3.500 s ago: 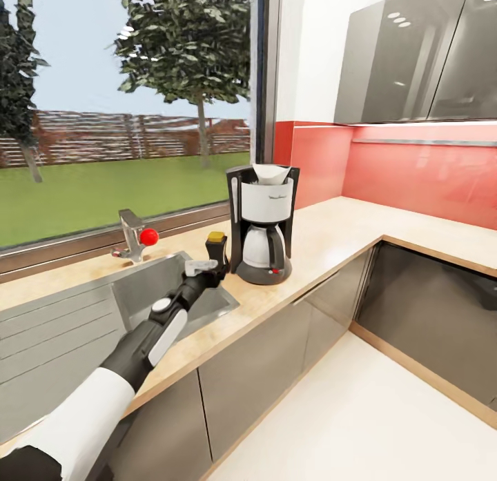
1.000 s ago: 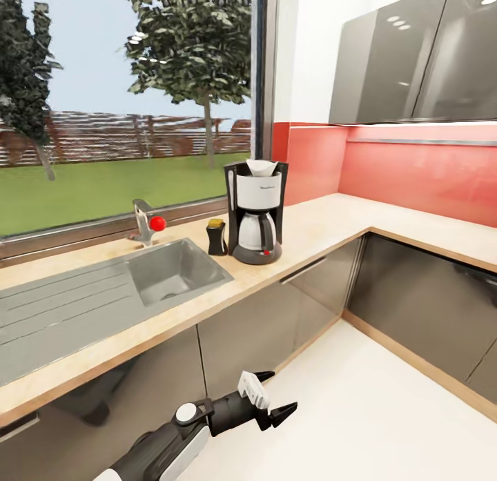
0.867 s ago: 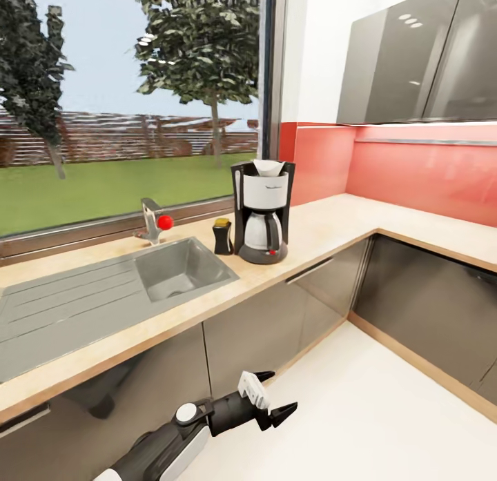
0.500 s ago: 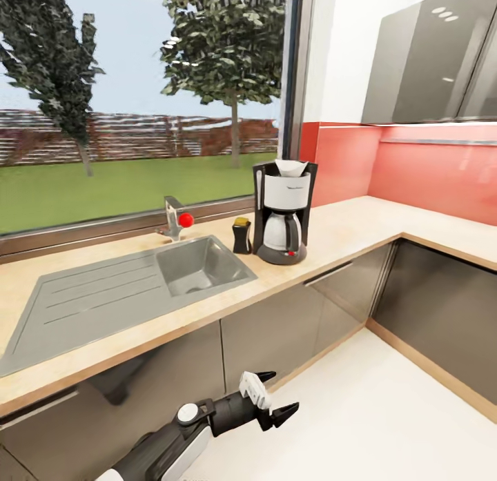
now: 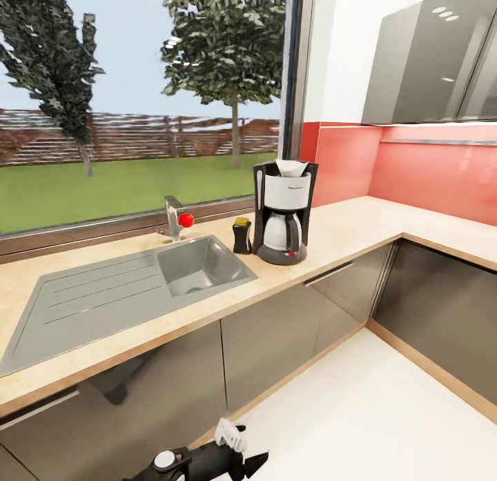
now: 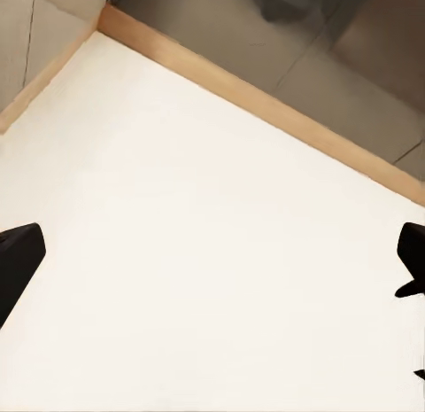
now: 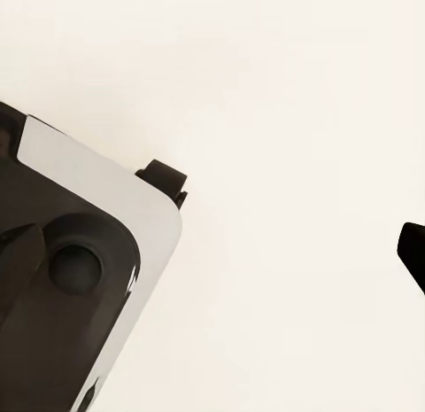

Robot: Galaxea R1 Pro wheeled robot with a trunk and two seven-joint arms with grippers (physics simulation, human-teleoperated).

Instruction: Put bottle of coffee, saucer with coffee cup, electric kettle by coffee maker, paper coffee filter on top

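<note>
Beige tabletop (image 5: 331, 243) carries a steel sink (image 5: 103, 295), then the coffee maker (image 5: 281, 212) with a paper filter (image 5: 291, 168) on top, and the coffee bottle (image 5: 241, 235) just beside it. Low over the floor, the left end effector (image 5: 245, 450) spreads wide, empty; the right one's state I cannot tell.

A large window (image 5: 138, 108) looks out on grass, trees and a fence under a pale blue sky. Below it a light wooden counter (image 5: 345, 236) turns a corner, with a steel sink (image 5: 197, 263) and tap (image 5: 176, 219). Red wall panels (image 5: 428, 177), glossy grey cupboards (image 5: 421, 60) and a white floor (image 5: 373, 412) catch daylight.
</note>
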